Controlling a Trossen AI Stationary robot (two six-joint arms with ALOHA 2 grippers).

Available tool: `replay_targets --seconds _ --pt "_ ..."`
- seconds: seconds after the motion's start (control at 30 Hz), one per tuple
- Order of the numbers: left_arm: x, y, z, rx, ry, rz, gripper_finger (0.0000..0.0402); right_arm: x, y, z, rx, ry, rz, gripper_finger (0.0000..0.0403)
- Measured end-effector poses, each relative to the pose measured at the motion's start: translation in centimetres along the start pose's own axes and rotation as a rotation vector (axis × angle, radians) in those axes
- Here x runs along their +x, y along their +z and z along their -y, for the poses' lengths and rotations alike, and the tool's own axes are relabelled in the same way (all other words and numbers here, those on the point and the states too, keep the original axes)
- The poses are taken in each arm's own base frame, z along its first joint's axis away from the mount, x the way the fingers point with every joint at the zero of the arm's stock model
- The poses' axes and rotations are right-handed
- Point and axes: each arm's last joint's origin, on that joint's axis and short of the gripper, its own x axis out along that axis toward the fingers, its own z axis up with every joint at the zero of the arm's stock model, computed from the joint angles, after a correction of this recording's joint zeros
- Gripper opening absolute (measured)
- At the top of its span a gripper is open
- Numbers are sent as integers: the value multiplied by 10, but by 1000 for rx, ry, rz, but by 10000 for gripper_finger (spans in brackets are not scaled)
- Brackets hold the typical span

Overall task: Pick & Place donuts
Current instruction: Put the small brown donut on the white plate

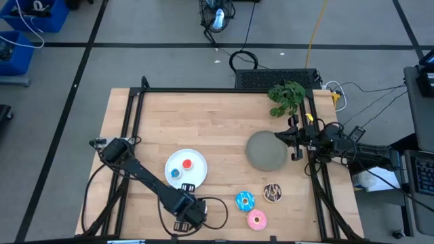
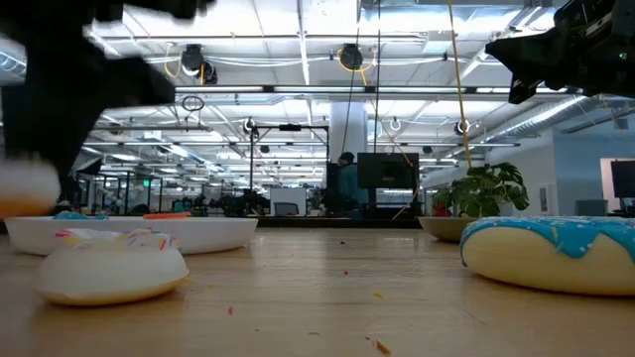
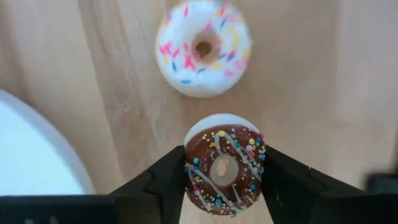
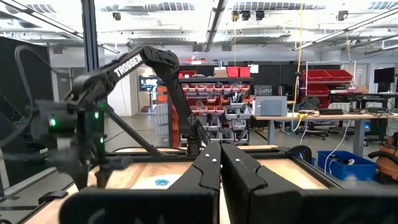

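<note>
Left gripper (image 1: 184,218) hangs just below the white plate (image 1: 198,161); blue-iced donut (image 1: 245,201) and pink-iced donut (image 1: 256,219) lie right of it.

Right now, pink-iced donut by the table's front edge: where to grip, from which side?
Straight down from above: the pink-iced donut lies flat, icing up. Pinch across its outer rim, fingers on the sides clear of the blue-iced donut close beside it. The left gripper holds a small chocolate donut; the right gripper waits shut by the grey plate.
</note>
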Motion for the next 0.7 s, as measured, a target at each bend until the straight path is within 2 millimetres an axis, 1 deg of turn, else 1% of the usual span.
replay_targets --seconds 0.1,0.27,0.37,0.47,0.57,0.7 --pt "-25 2 1 -7 -9 55 206 0 0 0 0 0 0 0" --pt "-78 -4 -4 -38 -1 150 225 0 0 0 0 0 1 0" --pt "-109 -13 -13 -63 -2 206 227 0 0 0 0 0 0 0" --pt "-137 -25 -26 -98 24 265 224 0 0 0 0 0 0 0" --pt "-156 -33 -40 -141 55 314 218 0 0 0 0 0 1 0" --pt "-168 -38 -52 -168 74 330 209 0 0 0 0 0 1 0"
